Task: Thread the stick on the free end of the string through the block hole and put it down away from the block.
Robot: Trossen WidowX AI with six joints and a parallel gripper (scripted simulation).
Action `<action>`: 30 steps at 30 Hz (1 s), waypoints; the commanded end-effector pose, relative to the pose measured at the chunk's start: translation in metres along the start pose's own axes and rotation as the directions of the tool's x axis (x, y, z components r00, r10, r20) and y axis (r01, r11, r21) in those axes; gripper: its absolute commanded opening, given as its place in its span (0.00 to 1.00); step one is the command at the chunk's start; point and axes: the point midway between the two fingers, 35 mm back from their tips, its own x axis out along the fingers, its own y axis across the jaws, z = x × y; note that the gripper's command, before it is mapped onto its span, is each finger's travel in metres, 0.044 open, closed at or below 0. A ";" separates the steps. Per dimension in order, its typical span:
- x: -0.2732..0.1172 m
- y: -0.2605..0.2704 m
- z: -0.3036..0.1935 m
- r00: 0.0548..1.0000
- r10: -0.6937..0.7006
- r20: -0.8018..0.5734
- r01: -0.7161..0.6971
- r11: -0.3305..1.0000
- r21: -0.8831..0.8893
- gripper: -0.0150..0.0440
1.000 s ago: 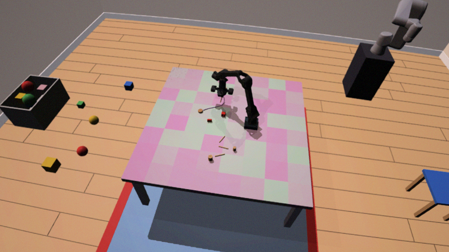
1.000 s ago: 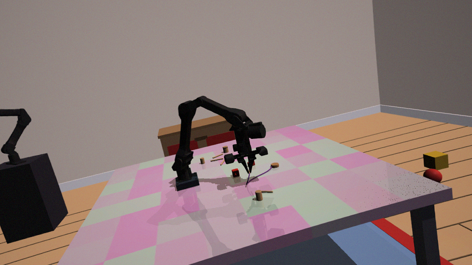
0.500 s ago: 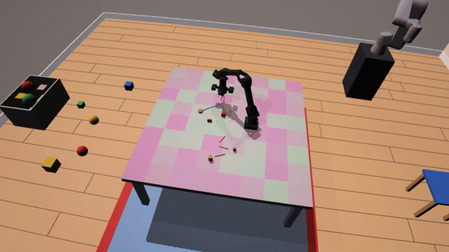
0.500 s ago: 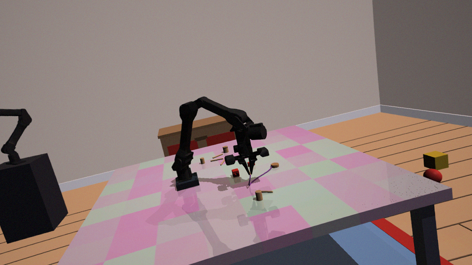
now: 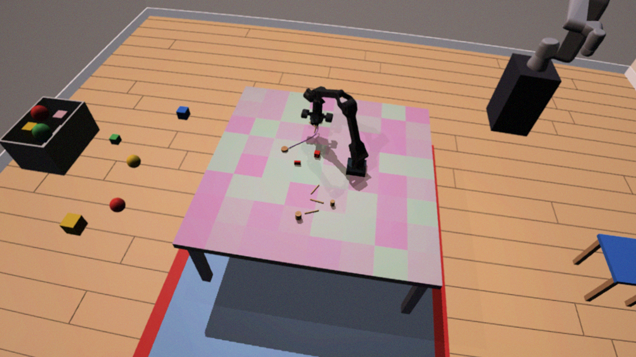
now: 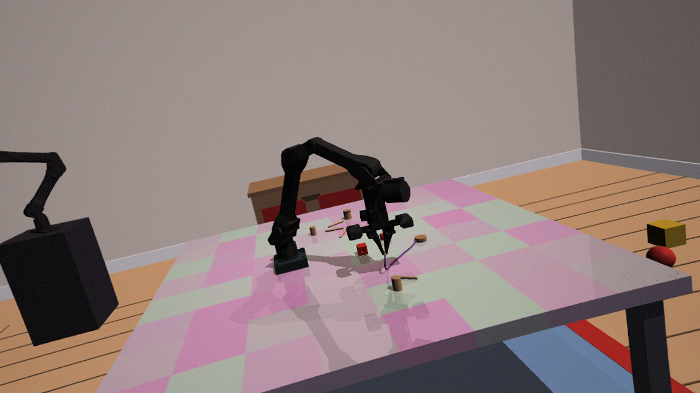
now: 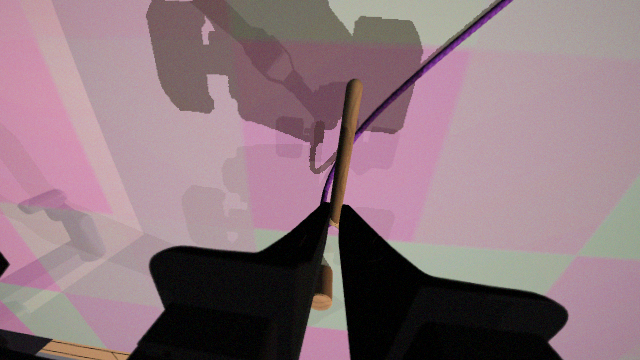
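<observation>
My gripper [image 5: 316, 127] [image 6: 384, 253] [image 7: 334, 210] is shut on the thin wooden stick [image 7: 347, 135], held above the table near one end. The stick's long free part points up the picture in the wrist view. The purple string [image 5: 303, 142] [image 6: 401, 253] [image 7: 425, 75] hangs from the held end, bends low near the table and runs to the round wooden button [image 5: 284, 149] [image 6: 420, 238]. The red block [image 5: 317, 153] [image 6: 362, 249] stands on the table, apart from stick and string. A dark hole shows in its face in the exterior view. Block and button are out of the wrist view.
A small red piece [image 5: 297, 162] lies near the block. Three loose sticks [image 5: 316, 201] and two wooden cylinders [image 5: 332, 202] [image 5: 298, 215] are farther off. Another cylinder [image 6: 396, 283] [image 7: 321, 302] stands beside a loose stick [image 6: 410, 278], on the gripper's other side from the block.
</observation>
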 end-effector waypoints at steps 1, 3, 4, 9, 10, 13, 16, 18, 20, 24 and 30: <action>-0.001 0.000 -0.007 1.000 -0.001 -0.006 0.001 1.000 -0.002 0.25; -0.001 0.000 -0.009 1.000 -0.001 -0.006 0.001 1.000 -0.002 0.25; -0.001 0.000 -0.010 1.000 -0.001 -0.006 0.001 1.000 -0.002 0.25; 0.000 0.001 -0.010 1.000 -0.001 -0.006 0.001 1.000 -0.002 0.25; 0.001 0.002 -0.009 1.000 -0.001 -0.006 0.001 1.000 -0.002 0.25; 0.003 0.004 -0.008 1.000 -0.001 -0.006 0.001 1.000 -0.002 0.25; 0.006 0.006 -0.007 1.000 -0.001 -0.006 0.001 1.000 -0.002 0.25; 0.007 0.008 -0.006 1.000 -0.001 -0.007 0.001 1.000 -0.002 0.25; 0.009 0.009 -0.005 1.000 0.000 -0.007 0.000 1.000 -0.002 0.25; 0.012 0.012 -0.004 1.000 0.000 -0.007 0.000 1.000 -0.002 0.25; 0.017 0.017 -0.001 1.000 0.000 -0.007 0.000 1.000 -0.002 0.25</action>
